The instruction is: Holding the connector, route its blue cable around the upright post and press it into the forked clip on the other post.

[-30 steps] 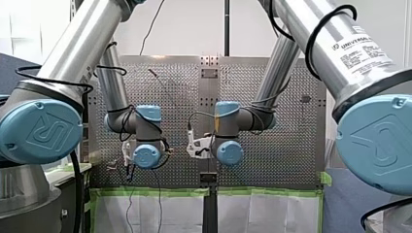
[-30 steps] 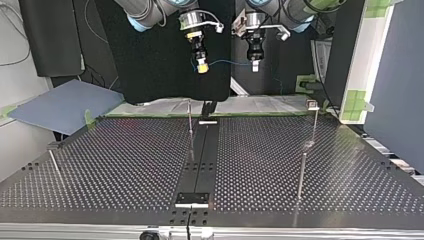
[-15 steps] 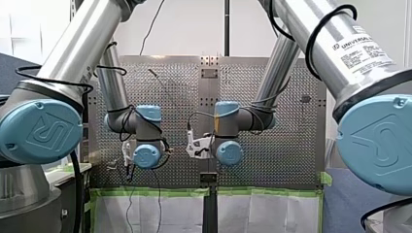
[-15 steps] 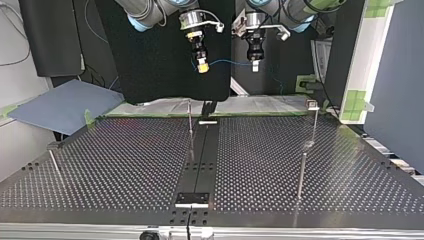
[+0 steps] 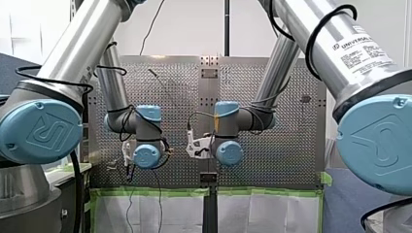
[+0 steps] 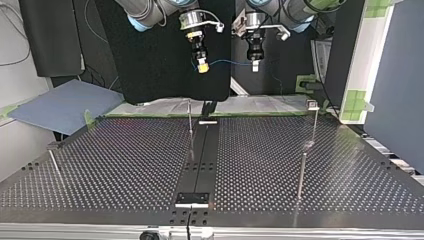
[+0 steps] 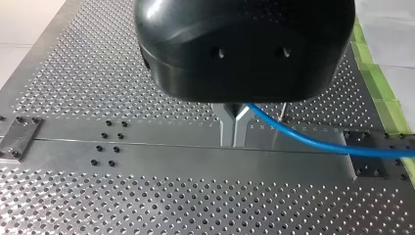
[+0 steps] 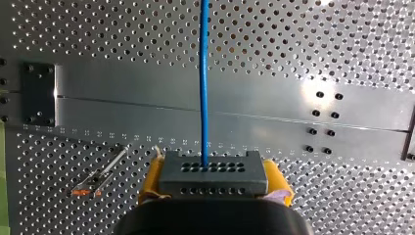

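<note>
The right tool [image 6: 202, 66] has its yellow pads [image 8: 150, 182] set wide apart on the connector's two ends, held in the air high over the counter [image 6: 125, 165]. The cable [image 8: 203, 73] leaves the connector's face and runs nearly level to the left tool [image 7: 234, 139], whose metal fingers [image 7: 226, 127] are pinched together on it. The two tools hang near each other and well apart from the posts. On the counter stand a thin centre post [image 6: 190, 125] and, toward the top view's right, a side post [image 6: 314, 122] with a small head [image 6: 312, 104]. The head is probably the forked clip, though it is too small to be sure.

Risks, as judged:
- **Little slack:** the span between the tools is short, so a wide sweep around a post may drag the cable through the left fingers or tug the connector askew in the pads.
- **Slender posts:** a taut cable could bend one, or ride up and slip over its top.
- **Alignment:** a cable arriving off-line would miss the fork.
</note>
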